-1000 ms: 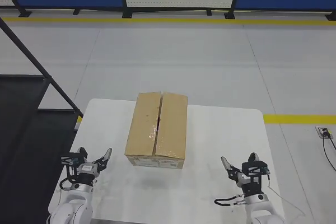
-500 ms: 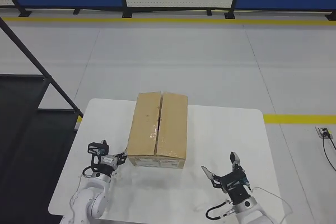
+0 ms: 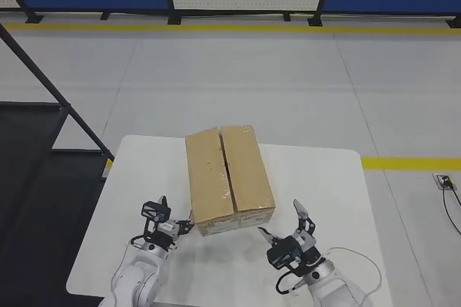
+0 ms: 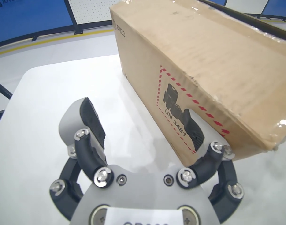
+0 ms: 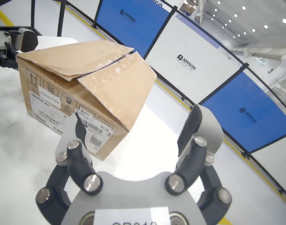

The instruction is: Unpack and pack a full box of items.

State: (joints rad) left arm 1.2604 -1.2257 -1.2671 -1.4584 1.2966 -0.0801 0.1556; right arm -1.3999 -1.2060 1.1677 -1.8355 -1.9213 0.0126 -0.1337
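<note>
A long brown cardboard box (image 3: 229, 178) lies on the white table (image 3: 323, 176), its top flaps loosely closed with an open gap at the centre seam. In the right wrist view the box (image 5: 86, 78) shows its flaps slightly raised at the seam and labels on its near end. My left gripper (image 3: 177, 212) is open at the box's near left corner. In the left wrist view one finger (image 4: 192, 127) rests against the box's side wall (image 4: 192, 54), and the left gripper (image 4: 138, 111) holds nothing. My right gripper (image 3: 283, 224) stands open just off the near right corner, and the right gripper (image 5: 135, 114) is empty.
A black frame and dark panel (image 3: 31, 153) stand left of the table. Bare table surface lies right of the box (image 3: 323, 199) and along the front edge. Blue and white partition panels (image 5: 192, 61) line the floor behind.
Both arms have moved inward from the table's front corners to the box's near end. The box has turned, its near end swinging to the right.
</note>
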